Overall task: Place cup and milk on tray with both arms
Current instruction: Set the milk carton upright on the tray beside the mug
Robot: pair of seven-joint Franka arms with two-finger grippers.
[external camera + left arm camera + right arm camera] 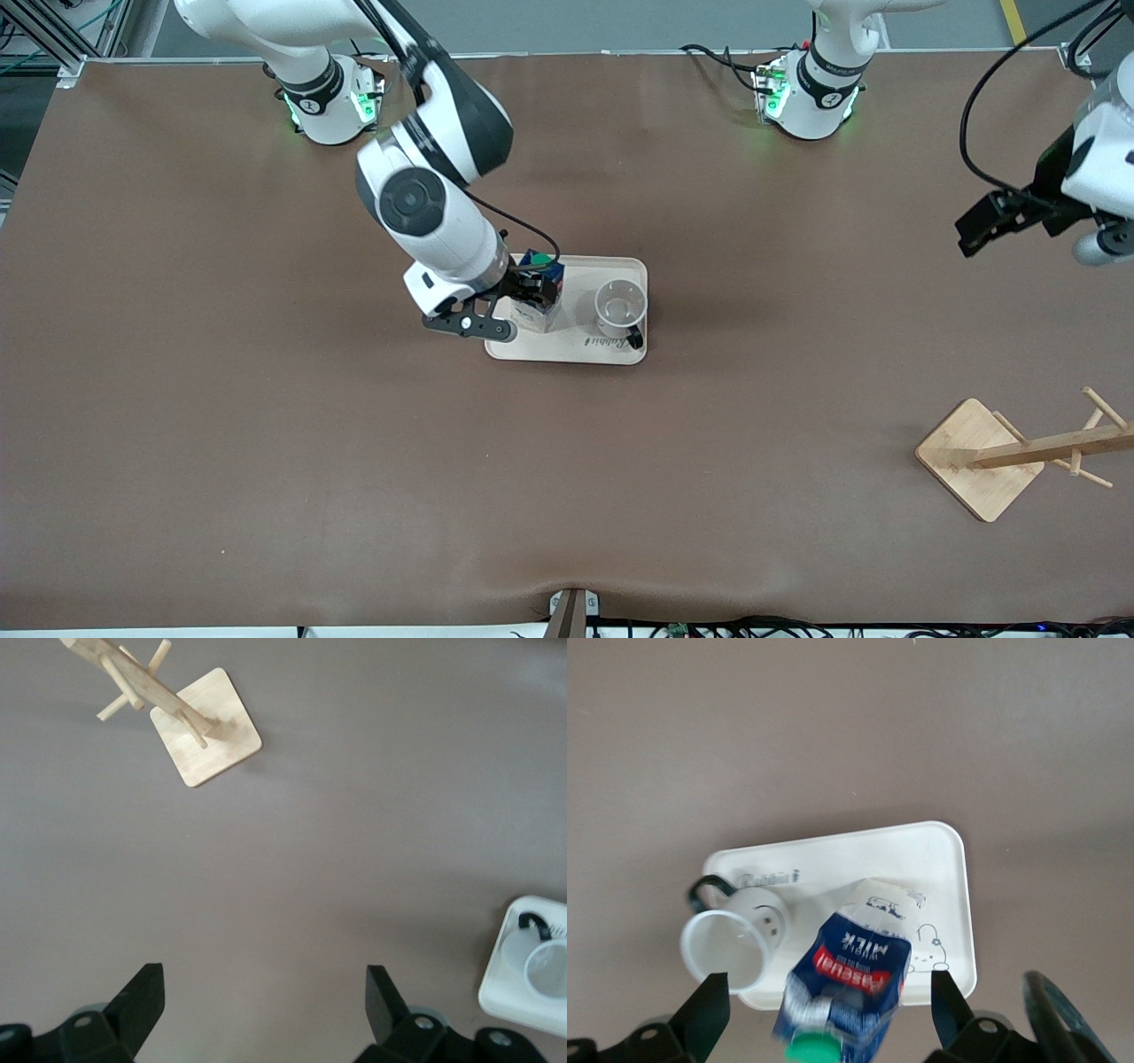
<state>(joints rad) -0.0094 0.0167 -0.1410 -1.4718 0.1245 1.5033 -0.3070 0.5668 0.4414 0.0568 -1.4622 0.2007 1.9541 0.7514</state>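
Note:
The cream tray (576, 350) lies mid-table. On it the white cup (620, 306) stands upright, mouth up, at the end toward the left arm, its black handle nearer the front camera. The blue milk (542, 297) carton stands on the tray's other end. My right gripper (530, 285) is open around the carton; in the right wrist view the milk (855, 974) sits between its spread fingers (709, 1005) with a gap on each side, beside the cup (726, 948) on the tray (921, 850). My left gripper (983, 226) waits open and empty above bare table at the left arm's end.
A wooden rack (979, 456) with pegs stands on its square base near the left arm's end, nearer the front camera than the tray. The left wrist view shows the rack (205, 737), brown table, and a corner of the tray (505, 992) with the cup (545, 961).

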